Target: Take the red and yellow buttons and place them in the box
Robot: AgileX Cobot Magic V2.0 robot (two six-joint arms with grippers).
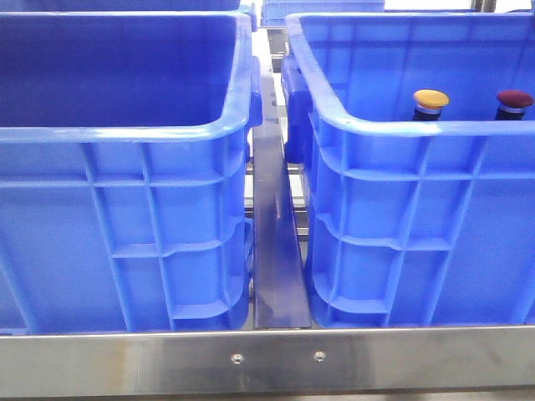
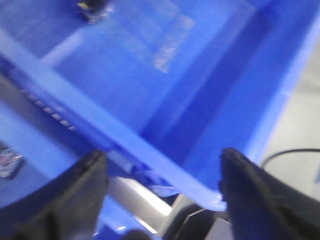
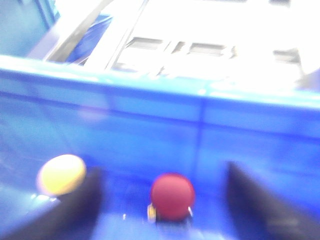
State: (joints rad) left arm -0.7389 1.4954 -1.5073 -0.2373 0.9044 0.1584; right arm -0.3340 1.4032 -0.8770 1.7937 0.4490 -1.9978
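- Steel front rail (image 1: 267, 361) of the table nearest the front cam, two screws in it.
- Behind the rail: two blue crates side by side w/ a steel strip (image 1: 274, 251) in the gap. Left crate (image 1: 125, 242) at the table's front-left, right crate (image 1: 418, 242) at the front-right.
- Yellow button (image 1: 431, 101) and red button (image 1: 514, 102) stand upright inside the right crate, apart from each other, yellow nearer the middle gap, red nearer the table's right edge. Only caps + collars show above the rim.
- Right pincer (image 3: 165, 200): fingers spread wide, holding nothing; red button sits between them, not touched; yellow one just outside one finger. Pic blurred.
- Left pincer (image 2: 160, 190): also wide, holding nothing, over a crate rim (image 2: 125, 135); blurred.
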